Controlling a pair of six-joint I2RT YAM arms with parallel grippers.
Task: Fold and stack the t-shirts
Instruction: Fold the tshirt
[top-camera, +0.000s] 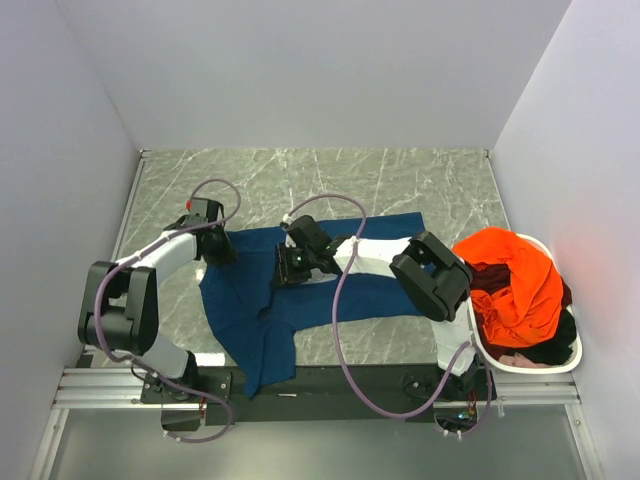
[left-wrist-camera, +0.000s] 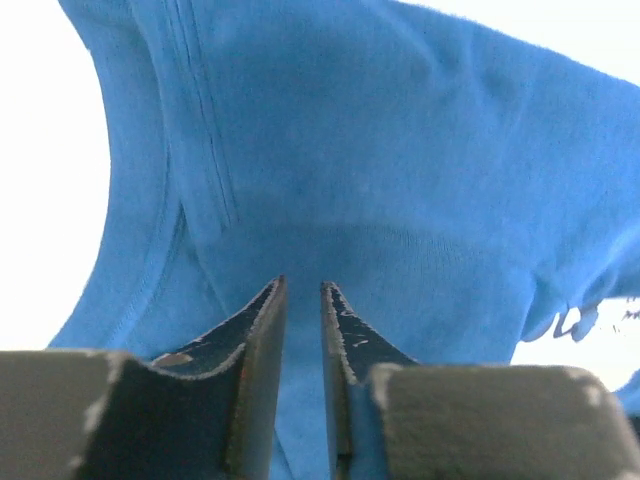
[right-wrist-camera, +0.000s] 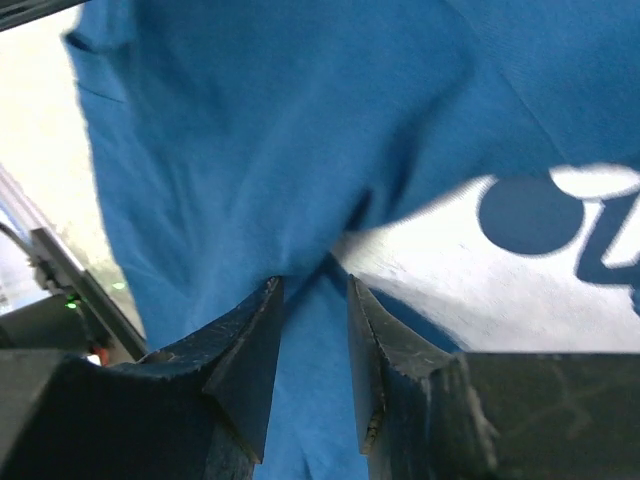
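Observation:
The navy blue t-shirt (top-camera: 250, 305) lies rumpled across the middle of the marble table, its pale chest print (top-camera: 375, 255) partly under the right arm. My left gripper (top-camera: 218, 250) is at the shirt's left edge, and its fingers are slightly open over blue cloth (left-wrist-camera: 400, 180) near a stitched hem. My right gripper (top-camera: 288, 268) is over the shirt's middle and is closing on a fold of the cloth (right-wrist-camera: 250, 150) beside the print (right-wrist-camera: 500, 280). The bright orange t-shirt (top-camera: 515, 280) lies on top of dark clothes (top-camera: 555, 345) in the basket.
A white oval basket (top-camera: 520, 366) stands at the right edge of the table, close to the right arm's elbow. Grey walls enclose the table on three sides. The shirt's lower corner hangs over the black front rail (top-camera: 330, 380).

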